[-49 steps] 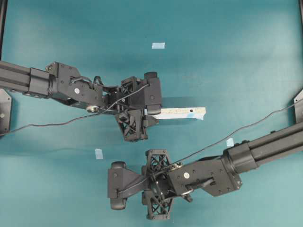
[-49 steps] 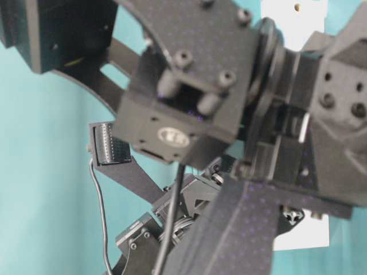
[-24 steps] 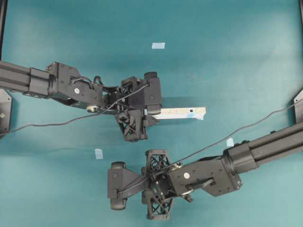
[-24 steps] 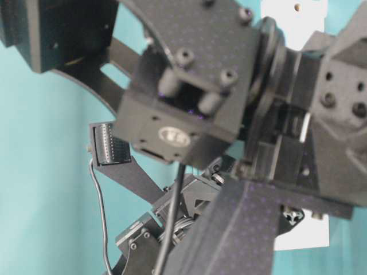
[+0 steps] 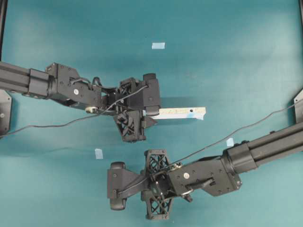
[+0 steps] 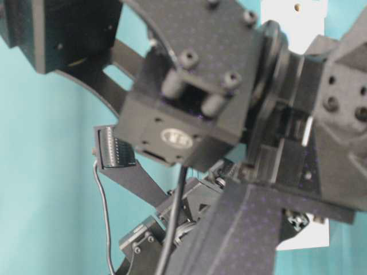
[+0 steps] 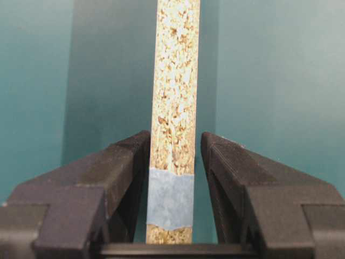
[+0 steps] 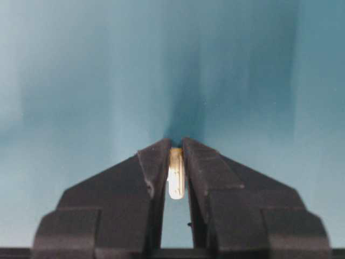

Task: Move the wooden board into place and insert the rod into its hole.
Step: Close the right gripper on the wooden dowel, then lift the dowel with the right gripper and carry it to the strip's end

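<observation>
I'm pinching the rod [image 8: 176,180] between the right gripper [image 8: 177,162] fingertips, while the left gripper [image 7: 174,183] is clamping the wooden board [image 7: 175,108] edge-on. With so shallow a pinch, the rod could be tilting or slipping out before reaching the hole [image 5: 190,112].

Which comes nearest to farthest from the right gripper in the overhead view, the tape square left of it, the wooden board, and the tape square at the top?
From the right gripper:
1. Tape square, just above and slightly left of it.
2. Wooden board, up and to the right, held by the left gripper.
3. Top tape square, far up near the table's upper edge.
</observation>
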`<action>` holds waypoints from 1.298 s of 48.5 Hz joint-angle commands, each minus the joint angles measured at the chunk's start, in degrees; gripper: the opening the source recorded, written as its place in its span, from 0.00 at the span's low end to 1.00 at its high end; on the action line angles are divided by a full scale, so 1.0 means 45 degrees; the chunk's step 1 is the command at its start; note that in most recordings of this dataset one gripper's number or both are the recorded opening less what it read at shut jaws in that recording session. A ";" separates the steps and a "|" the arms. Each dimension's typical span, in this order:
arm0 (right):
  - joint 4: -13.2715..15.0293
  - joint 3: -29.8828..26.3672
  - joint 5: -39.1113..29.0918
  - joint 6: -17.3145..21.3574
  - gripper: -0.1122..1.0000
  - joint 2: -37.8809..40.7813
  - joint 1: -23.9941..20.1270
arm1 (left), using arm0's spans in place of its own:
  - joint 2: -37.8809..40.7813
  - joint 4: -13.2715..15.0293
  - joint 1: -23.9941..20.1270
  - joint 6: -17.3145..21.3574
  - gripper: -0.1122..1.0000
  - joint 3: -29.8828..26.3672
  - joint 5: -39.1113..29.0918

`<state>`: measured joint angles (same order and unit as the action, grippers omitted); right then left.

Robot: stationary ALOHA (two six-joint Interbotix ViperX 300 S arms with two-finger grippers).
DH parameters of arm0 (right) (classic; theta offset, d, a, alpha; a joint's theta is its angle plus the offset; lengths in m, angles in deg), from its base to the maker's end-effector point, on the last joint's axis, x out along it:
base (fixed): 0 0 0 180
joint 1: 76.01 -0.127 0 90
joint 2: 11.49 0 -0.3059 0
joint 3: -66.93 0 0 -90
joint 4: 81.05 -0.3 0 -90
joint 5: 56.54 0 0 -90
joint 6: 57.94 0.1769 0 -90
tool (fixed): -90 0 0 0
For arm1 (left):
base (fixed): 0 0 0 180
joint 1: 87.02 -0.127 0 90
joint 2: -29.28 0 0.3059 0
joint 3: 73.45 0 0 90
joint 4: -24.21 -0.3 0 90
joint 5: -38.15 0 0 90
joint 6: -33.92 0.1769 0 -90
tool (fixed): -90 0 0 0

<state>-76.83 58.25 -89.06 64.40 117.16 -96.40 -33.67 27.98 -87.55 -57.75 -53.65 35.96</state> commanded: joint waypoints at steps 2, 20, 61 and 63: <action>0.0020 -0.0312 0.0059 0.0000 0.23 -0.0195 -0.0117 | -0.0527 0.0020 0.0098 -0.0117 0.47 -0.0078 0.0039; 0.1328 0.0039 0.0254 -0.0156 0.21 -0.0879 -0.0156 | -0.0586 0.0020 0.0098 -0.0098 0.47 -0.0059 0.0039; 0.2266 0.7695 0.8184 -0.0098 0.21 -0.7578 0.2031 | -0.0586 0.0020 0.0117 -0.0098 0.47 0.0020 0.0039; 0.2305 0.8223 0.8535 -0.0195 0.21 -0.8027 0.2187 | -0.0586 0.0020 0.0098 -0.0098 0.47 0.0020 0.0039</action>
<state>-66.81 92.44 -53.73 63.96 85.52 -87.78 -33.94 27.98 -87.46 -57.75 -53.13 35.96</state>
